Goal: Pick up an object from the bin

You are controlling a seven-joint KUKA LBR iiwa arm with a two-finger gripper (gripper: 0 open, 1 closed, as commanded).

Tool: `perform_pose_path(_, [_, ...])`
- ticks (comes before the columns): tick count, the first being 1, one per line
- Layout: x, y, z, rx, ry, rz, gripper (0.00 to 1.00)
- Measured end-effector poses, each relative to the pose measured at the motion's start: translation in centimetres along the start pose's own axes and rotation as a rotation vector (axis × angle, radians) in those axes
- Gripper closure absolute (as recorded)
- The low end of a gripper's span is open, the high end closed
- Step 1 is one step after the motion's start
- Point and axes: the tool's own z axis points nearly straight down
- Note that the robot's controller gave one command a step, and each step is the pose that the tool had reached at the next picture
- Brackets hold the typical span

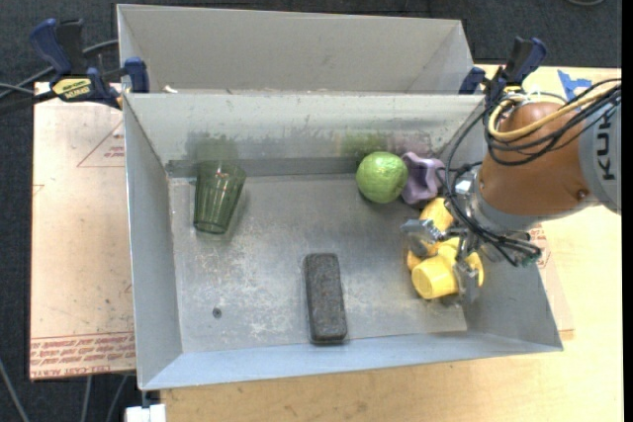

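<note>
Yellow cylinder [432, 281] lies on its side at the right of the bin [259, 230], toward the near wall. Gripper [444, 253] is directly over it; claw state: cannot tell. Just farther: green ball [381, 177], purple piece [425, 175]. Left: dark grey block [324, 297], then green cup [216, 198].

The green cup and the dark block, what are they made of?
The green cup looks like see-through plastic: the grey bin shows through it. The dark block looks rough, speckled and dull, perhaps sponge or stone; I can't tell which.
</note>
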Motion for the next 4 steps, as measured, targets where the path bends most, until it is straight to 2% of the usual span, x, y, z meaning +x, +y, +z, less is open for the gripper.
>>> perform_pose_path(3, [0.0, 0.0, 0.0, 0.0, 0.0, 0.0, 1.0])
perform_pose_path(4, [-0.46, -0.18, -0.35, 0.002, -0.004, -0.05, 1.0])
